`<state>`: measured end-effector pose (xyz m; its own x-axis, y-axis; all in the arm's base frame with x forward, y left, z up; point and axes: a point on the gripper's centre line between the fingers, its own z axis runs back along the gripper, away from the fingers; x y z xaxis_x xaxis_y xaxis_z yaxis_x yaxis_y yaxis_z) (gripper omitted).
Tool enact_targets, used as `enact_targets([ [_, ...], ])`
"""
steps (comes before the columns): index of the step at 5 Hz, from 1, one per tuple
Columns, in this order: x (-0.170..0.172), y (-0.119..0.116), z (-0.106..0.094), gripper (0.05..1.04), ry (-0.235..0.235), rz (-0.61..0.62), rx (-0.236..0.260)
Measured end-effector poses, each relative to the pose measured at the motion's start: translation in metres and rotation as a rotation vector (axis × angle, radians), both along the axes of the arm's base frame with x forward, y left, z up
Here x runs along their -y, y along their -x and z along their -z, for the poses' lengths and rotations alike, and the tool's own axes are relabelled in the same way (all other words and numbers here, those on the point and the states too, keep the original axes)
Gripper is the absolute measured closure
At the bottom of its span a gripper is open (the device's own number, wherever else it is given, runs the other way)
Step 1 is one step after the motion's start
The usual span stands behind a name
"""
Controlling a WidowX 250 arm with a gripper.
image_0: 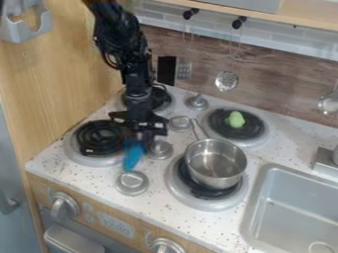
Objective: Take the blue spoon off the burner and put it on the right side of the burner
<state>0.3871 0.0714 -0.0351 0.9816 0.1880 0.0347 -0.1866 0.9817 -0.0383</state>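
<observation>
In the camera view, the blue spoon [133,154] is left of the frame's centre, right under the black pincer [139,134] and at the right edge of the left-hand burner [76,154]. I'd judge the shift to the right is in hand; if the spoon is gripped, the next move is to clear the rim, lower it onto the stovetop and let go. I can't tell whether the pincer is spread or pinching it. The spoon looks slim and bright blue, slanting down towards a round knob [132,183], its top partly hidden.
</observation>
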Motion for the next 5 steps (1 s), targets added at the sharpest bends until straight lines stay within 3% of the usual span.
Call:
enact_targets([
  [1,0.002,-0.004,0.008,0.726,0.019,0.016,-0.009],
  [2,0.002,-0.004,0.008,0.616,0.018,0.036,-0.008],
  [3,0.013,-0.002,0.003,0.347,-0.001,0.08,0.011],
  [4,0.023,-0.002,-0.036,0.075,-0.015,0.095,0.081],
  [5,0.025,0.004,-0.047,0.072,-0.009,0.106,0.09],
])
